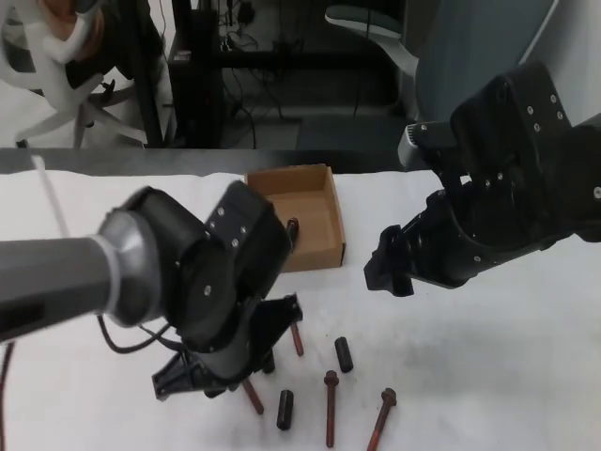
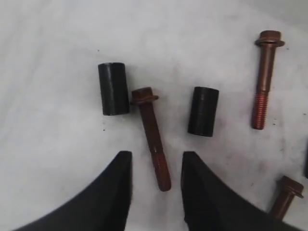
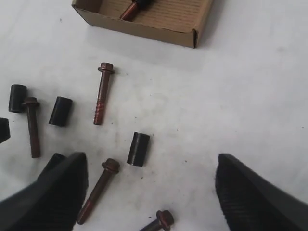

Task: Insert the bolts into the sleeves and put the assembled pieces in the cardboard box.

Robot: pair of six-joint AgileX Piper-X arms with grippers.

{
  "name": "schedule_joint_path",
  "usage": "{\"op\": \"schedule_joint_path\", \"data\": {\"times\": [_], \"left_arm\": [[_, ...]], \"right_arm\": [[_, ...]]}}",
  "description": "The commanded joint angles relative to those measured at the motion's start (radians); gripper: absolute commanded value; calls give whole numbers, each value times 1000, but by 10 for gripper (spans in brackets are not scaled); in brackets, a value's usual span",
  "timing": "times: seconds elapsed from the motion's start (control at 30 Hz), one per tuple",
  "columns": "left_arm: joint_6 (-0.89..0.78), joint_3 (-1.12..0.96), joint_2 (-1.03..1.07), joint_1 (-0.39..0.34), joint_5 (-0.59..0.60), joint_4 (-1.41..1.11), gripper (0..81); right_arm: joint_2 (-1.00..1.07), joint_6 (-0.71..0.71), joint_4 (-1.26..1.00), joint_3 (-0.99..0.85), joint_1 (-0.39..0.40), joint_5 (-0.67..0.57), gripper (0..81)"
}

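- Already one assembled piece lay inside the cardboard box.
- Loose bolts and sleeves lay on the white cloth before the box.
- The left gripper, partly open and empty, stood there over one bolt, its thread end between the fingers.
- The right gripper hung beside the box, fingers wide apart, empty.
- In the high view the left arm half covered that bolt; the left wrist view gave it whole.

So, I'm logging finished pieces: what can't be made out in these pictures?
1. Piece in the cardboard box: right wrist view, cut off by the picture's edge.
2. Bolt nearest the right hand: shaft cut off by that view's edge.
3. Bolt in the high view: partly hidden under the left arm.
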Motion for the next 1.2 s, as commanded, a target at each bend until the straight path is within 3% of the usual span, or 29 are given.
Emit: {"op": "schedule_joint_path", "data": {"times": [0.0, 0.17, 0.3, 0.5, 0.53, 0.6, 0.63, 0.7, 0.83, 0.93, 1.03, 1.17], "left_arm": [[-36, 0, 25, 2, -18, -6, 322], [-57, 0, 89, 4, -20, -64, 325], [-57, 0, 140, 16, -9, -125, 378], [-57, 0, 214, 108, 70, -129, 381], [-57, 0, 218, 121, 70, -118, 350], [-22, 0, 218, 141, 64, -107, 158], [6, 0, 215, 144, 63, -107, 11], [48, 0, 205, 142, 40, -107, 17], [87, 0, 181, 131, 48, -107, 18], [126, 0, 142, 110, 46, -102, 18], [156, 0, 83, 96, 5, -105, 18], [245, 0, -17, 95, -42, -109, 18]], "right_arm": [[-2, -9, -29, -2, 0, 1, 700], [20, -9, -30, -6, 7, -23, 700], [20, -4, -28, -6, 22, -23, 700], [20, -4, -28, -6, 38, -36, 700], [20, -4, -31, -6, 38, -36, 700], [20, -4, -32, -6, 38, -36, 700], [24, -4, -31, -6, 38, -28, 700], [38, -8, -40, -6, 38, -12, 685], [120, -9, -73, -8, 40, -25, 482], [191, 8, -68, -7, 48, -52, 517], [254, 27, -49, -7, 66, -52, 610], [306, 53, -56, -17, 107, -50, 617]]}}
